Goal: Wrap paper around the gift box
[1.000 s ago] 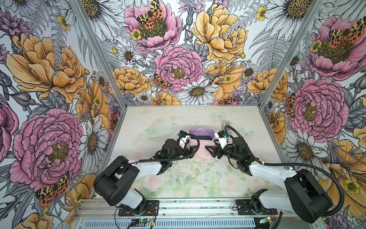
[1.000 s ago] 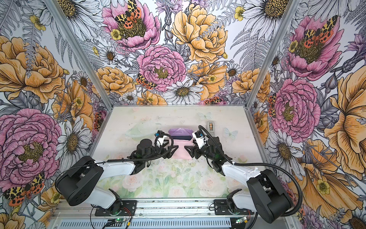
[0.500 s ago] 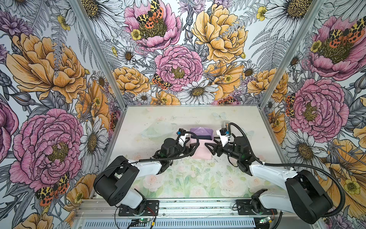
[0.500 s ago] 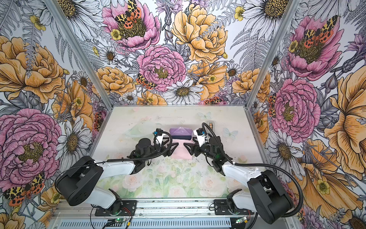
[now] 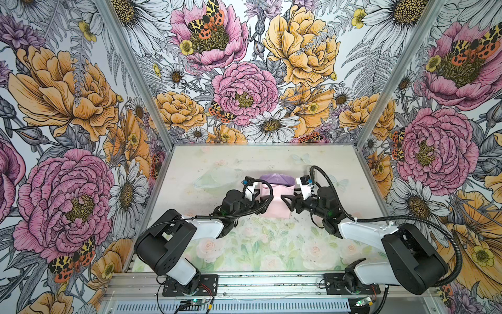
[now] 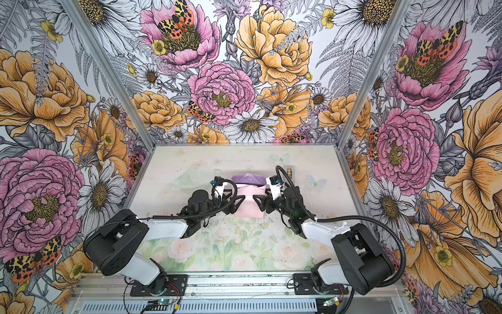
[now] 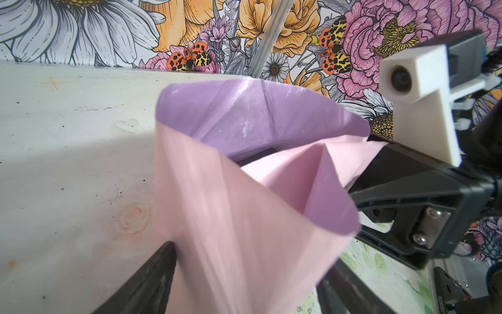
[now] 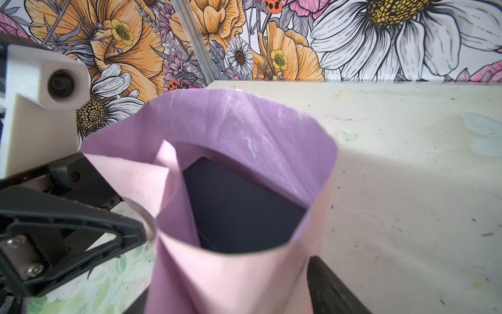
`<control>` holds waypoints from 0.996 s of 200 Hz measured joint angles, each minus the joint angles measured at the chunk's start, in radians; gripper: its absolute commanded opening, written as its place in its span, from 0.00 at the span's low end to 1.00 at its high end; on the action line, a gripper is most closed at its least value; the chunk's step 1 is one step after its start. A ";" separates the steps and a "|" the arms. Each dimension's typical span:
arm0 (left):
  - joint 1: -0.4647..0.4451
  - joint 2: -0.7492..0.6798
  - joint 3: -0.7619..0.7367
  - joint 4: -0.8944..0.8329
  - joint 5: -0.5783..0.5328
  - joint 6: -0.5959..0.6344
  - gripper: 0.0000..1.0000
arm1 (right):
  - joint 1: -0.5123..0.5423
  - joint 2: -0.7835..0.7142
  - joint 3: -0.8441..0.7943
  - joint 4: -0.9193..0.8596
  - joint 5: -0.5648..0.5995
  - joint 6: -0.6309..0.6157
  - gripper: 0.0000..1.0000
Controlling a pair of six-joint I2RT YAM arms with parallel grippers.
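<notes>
I work inside a robot lab booth: flower-printed walls (image 5: 68, 108) on aluminium posts (image 5: 135, 73) box in my painted table (image 5: 217, 160), my arm bases (image 5: 190, 285) bolted onto a metal rail (image 5: 271, 282).

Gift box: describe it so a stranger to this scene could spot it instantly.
On the floral table, between the left gripper and right gripper, paper stands folded up, pink outside, lilac inside. The gift box sits inside it: the only dark navy, flat-topped thing.

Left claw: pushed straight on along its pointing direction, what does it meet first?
The paper: its raised pink wall sits inside the left claw. Behind it likely the gift box, then the right claw; depth unclear.
</notes>
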 measured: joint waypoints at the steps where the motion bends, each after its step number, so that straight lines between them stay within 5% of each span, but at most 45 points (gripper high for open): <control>1: 0.000 0.000 0.000 0.000 0.000 0.000 0.81 | 0.000 0.000 0.000 0.000 0.000 0.001 0.75; 199: 0.008 -0.016 0.058 -0.047 -0.034 -0.027 0.83 | -0.005 0.011 0.028 0.022 -0.018 0.130 0.79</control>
